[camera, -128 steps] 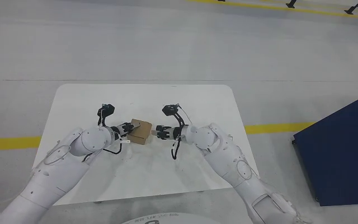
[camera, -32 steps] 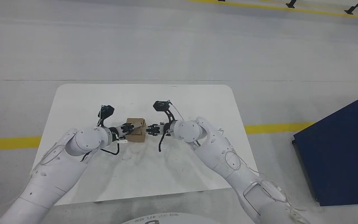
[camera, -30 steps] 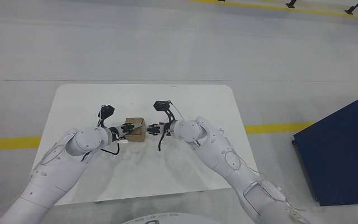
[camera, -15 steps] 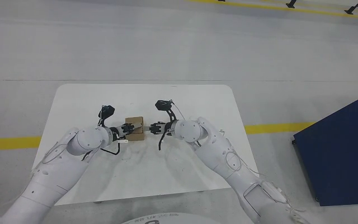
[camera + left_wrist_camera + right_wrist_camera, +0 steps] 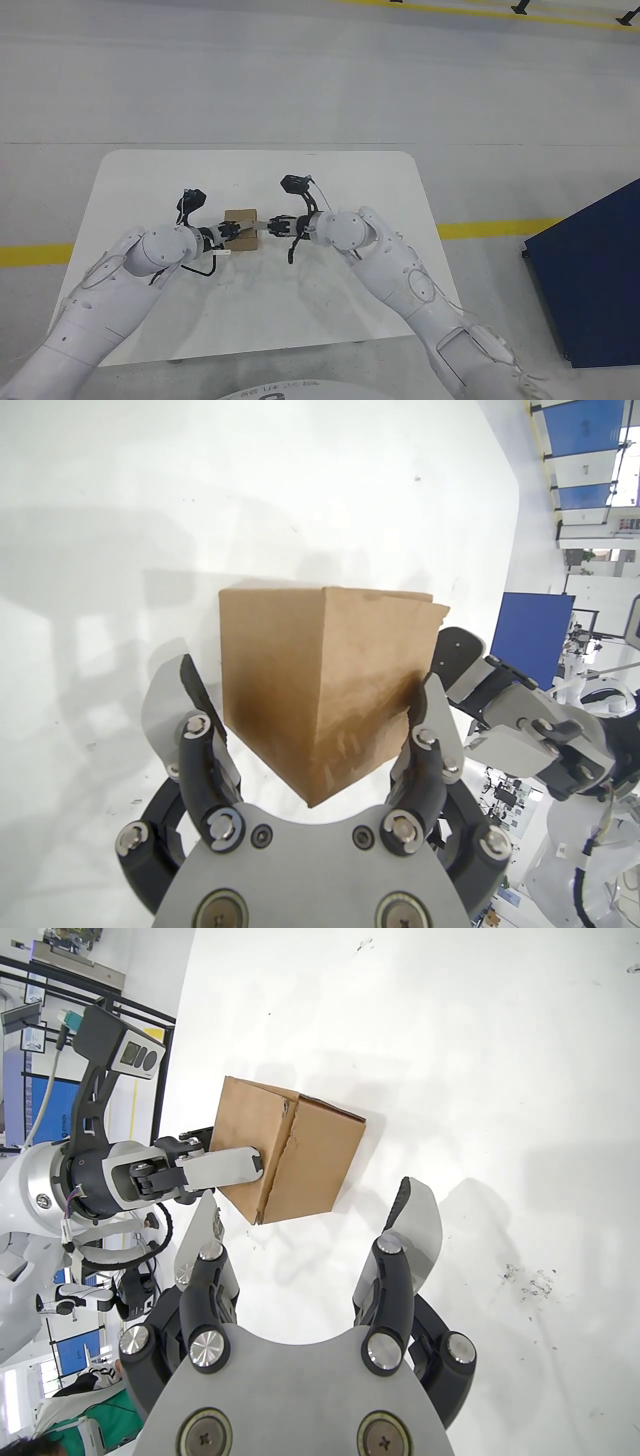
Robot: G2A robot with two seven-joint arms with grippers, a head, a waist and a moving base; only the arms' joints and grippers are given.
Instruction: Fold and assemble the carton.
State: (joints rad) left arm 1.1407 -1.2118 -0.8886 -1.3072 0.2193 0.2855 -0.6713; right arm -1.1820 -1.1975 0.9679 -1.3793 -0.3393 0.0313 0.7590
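A small brown carton stands folded into a box near the middle of the white table. My left gripper is open around the carton from its left side, one finger on either side of it. Seen from the right wrist, one left finger lies flat against the carton, whose end flaps meet in a slightly ragged seam. My right gripper hangs open just right of the carton, its fingertips close to the box with nothing between them.
The bare tabletop extends around the carton on all sides, with a few dark scuff marks. A dark blue panel stands on the floor off the table's right side.
Since the oldest frame the right gripper and the carton have shifted left, and the carton has turned squarer. In the last half second the right gripper drew slightly back from it.
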